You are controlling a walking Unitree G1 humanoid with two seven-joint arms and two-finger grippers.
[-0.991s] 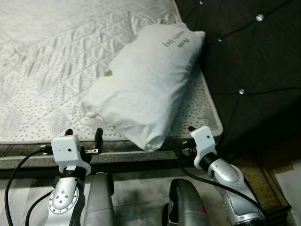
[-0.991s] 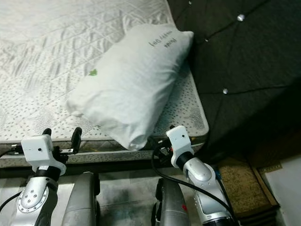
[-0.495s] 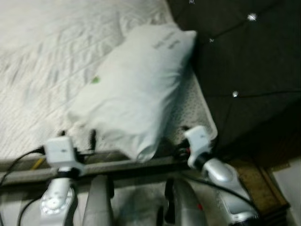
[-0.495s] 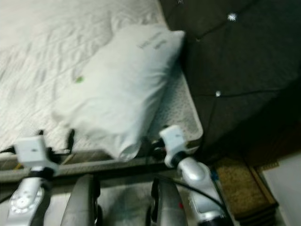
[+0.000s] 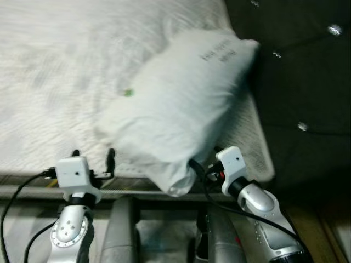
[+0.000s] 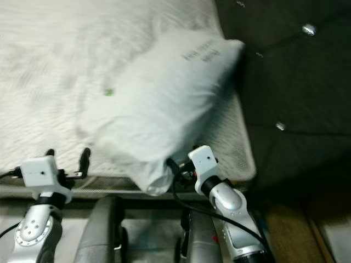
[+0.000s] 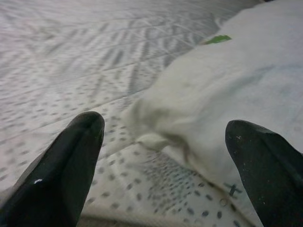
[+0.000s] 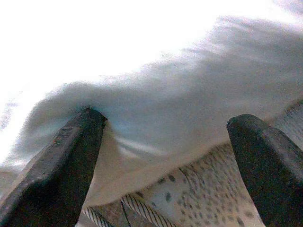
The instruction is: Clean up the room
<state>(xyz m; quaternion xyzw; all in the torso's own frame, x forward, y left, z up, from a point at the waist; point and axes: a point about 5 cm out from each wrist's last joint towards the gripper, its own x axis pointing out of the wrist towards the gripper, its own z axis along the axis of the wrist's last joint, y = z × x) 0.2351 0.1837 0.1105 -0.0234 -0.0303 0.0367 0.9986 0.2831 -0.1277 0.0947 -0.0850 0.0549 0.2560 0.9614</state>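
Observation:
A long white pillow (image 5: 181,104) with small printed lettering and a green mark lies slantwise on the bare quilted mattress (image 5: 60,71), its near end hanging over the mattress edge. My right gripper (image 5: 202,166) is open at that near end, one finger (image 8: 61,161) pressing into the pillow's fabric (image 8: 189,109). My left gripper (image 5: 92,159) is open at the mattress edge, left of the pillow's corner (image 7: 156,137), touching nothing.
A dark tufted headboard (image 5: 307,71) with shiny buttons stands right of the mattress. The bed frame's edge (image 5: 33,186) runs just beyond my wrists. Both eye views are blurred.
The view has shifted and blurred. My right gripper has moved forward to the pillow's near end, one finger now against it. The left gripper has kept its place at the mattress edge.

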